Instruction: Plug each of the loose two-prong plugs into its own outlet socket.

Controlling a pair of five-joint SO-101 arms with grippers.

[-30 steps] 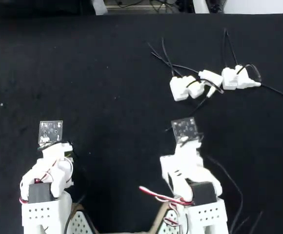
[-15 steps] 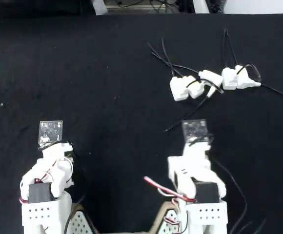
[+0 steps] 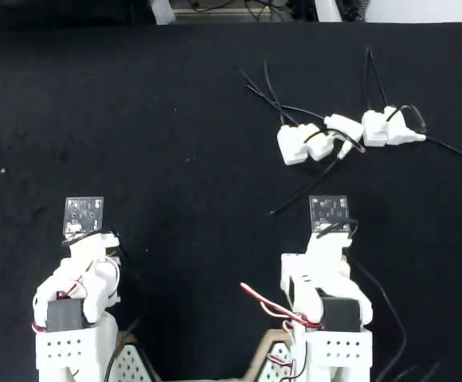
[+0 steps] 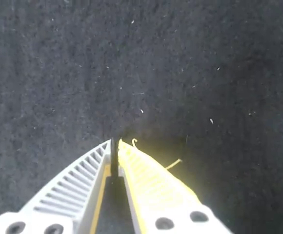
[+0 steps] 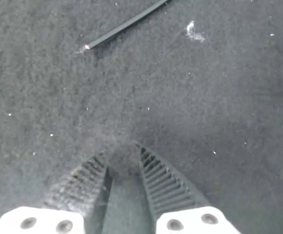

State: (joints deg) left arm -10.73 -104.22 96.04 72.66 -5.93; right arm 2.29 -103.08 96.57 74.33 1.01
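Several white plugs and outlet sockets with black cords lie in a row at the far right of the black table: a block (image 3: 292, 146) touching a smaller piece (image 3: 321, 146), a lone plug (image 3: 344, 126), and a joined pair (image 3: 388, 128). From here I cannot tell which pieces are seated in which. Both arms stand at the near edge, well short of the row. My left gripper (image 4: 114, 144) is shut and empty, just above bare cloth. My right gripper (image 5: 122, 155) is open by a narrow gap and holds nothing. The right arm (image 3: 324, 267) stands nearer to the row than the left arm (image 3: 84, 270).
A loose black cord (image 5: 127, 21) ends on the cloth just beyond my right gripper; in the high view this cord (image 3: 303, 191) runs up to the white pieces. Another cord trails off the table's right edge. The cloth bears lint specks.
The right arm has swung to the right across the near edge, its gripper still low over the cloth. The left arm and the white pieces have not moved.
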